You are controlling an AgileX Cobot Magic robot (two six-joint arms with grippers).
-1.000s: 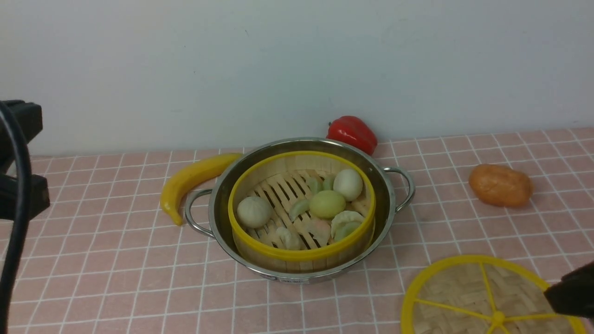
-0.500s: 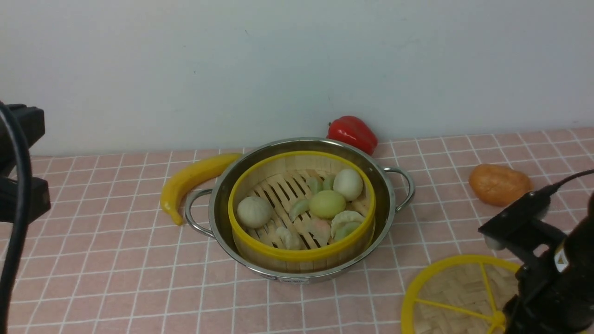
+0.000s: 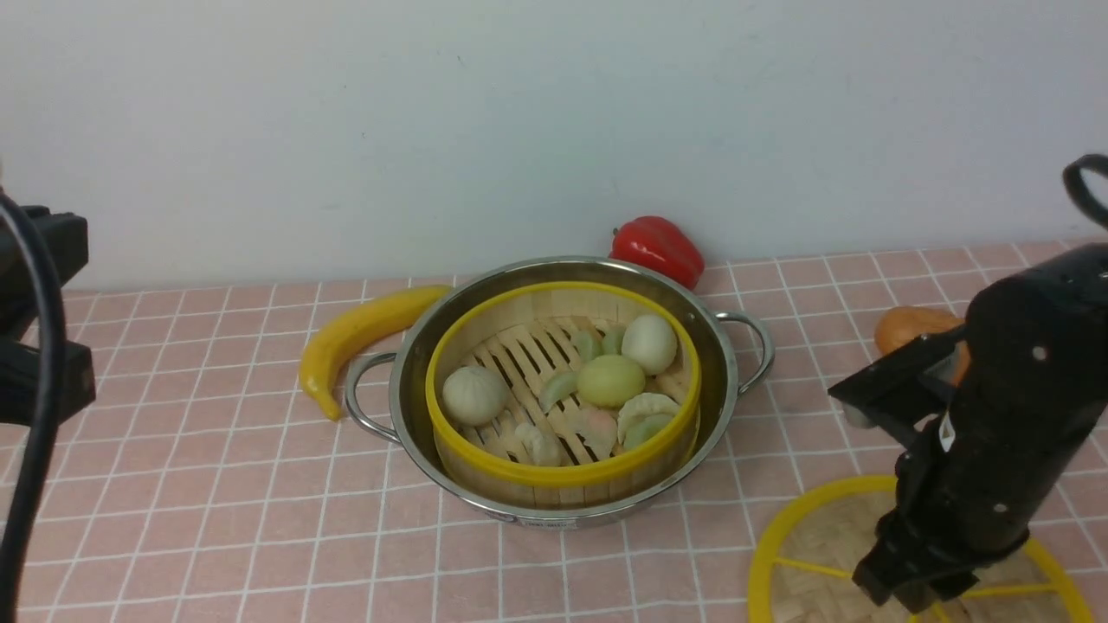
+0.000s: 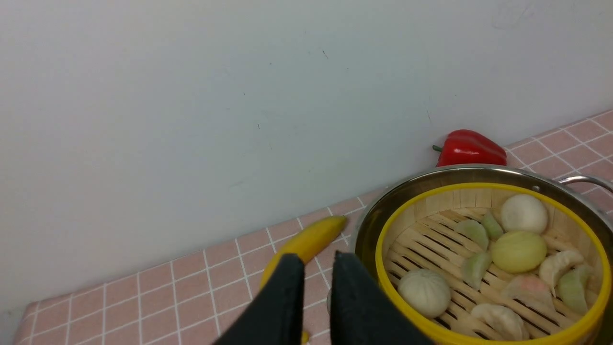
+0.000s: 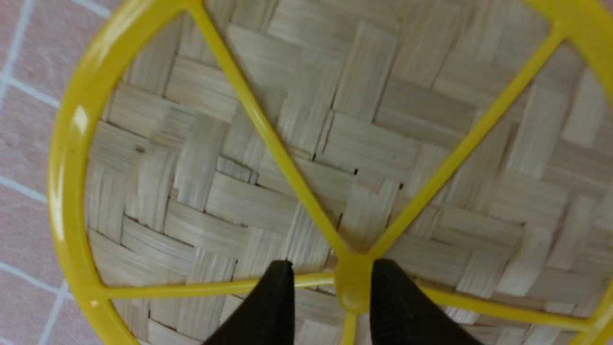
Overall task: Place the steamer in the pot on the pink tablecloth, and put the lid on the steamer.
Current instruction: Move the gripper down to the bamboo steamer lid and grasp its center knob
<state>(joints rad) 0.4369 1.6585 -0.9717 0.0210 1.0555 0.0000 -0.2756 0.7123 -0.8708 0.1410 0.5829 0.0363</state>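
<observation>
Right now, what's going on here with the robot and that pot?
The steamer sits inside the pot on the pink tablecloth, uncovered. The lid lies flat on the cloth, toward the robot's right. The right gripper is over it, jaws open on either side of the centre knob, not yet gripping. The left gripper hangs off to the pot's left, holding nothing.

Nothing legible on my feeds. The pot (image 3: 409, 389) has a small strip label (image 3: 538, 523) low on its near wall, too small to read. The right arm (image 3: 1026, 407) carries a white sticker (image 3: 947, 430) with an orange mark, possibly a warning tag; I can't make out any characters.
</observation>
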